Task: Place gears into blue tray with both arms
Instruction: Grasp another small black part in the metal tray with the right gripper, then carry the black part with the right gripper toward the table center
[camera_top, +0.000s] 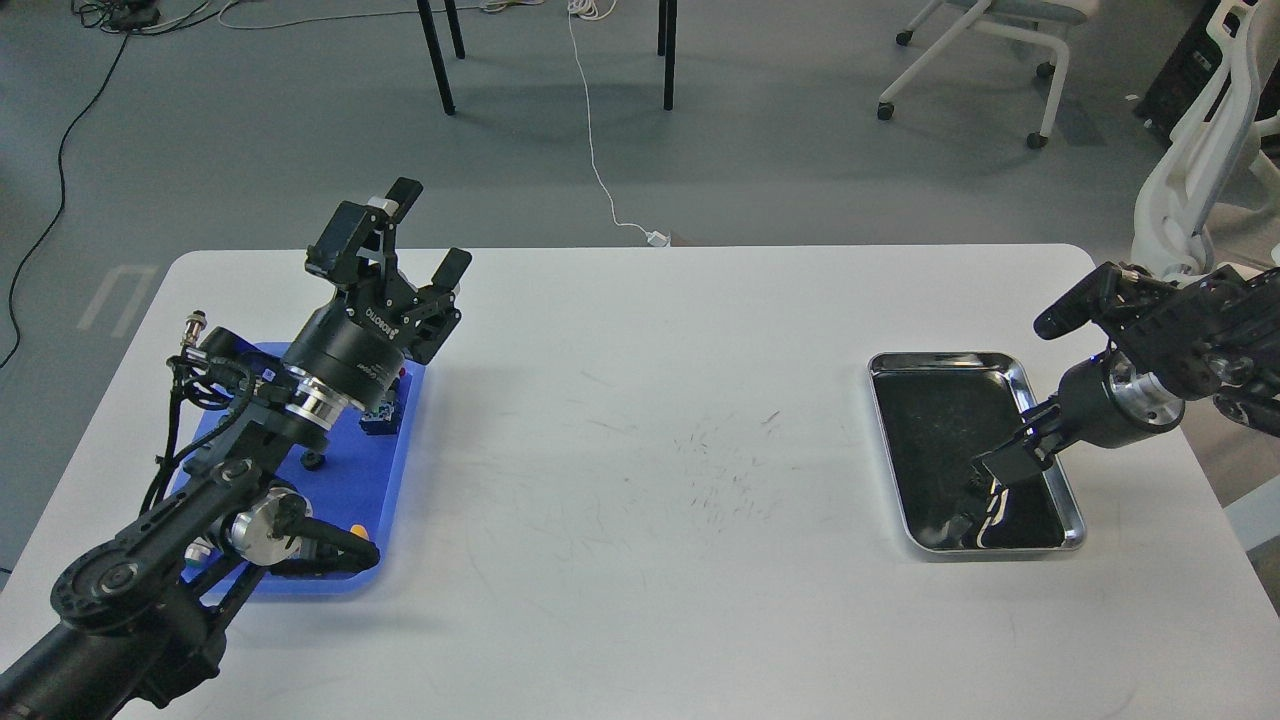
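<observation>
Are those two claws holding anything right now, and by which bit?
The left gripper stands open above the blue tray, with nothing between its fingers. The right gripper reaches down into the metal tray; whether it grips anything cannot be told.

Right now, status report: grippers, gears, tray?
Left gripper open above blue tray. Right gripper down in metal tray, state unclear. Gears not discernible.

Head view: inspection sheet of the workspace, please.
Surface: white table, scuffed mid-area.
Job's things: blue tray at left; gears too small to confirm.
Clutter: metal tray at right; small blue part and a black piece in the blue tray.
Grippers: left gripper open, raised above the blue tray; right gripper down in the metal tray, state unclear.
Cables: white cable and black cables on floor.
Surroundings: office chair, table legs.
</observation>
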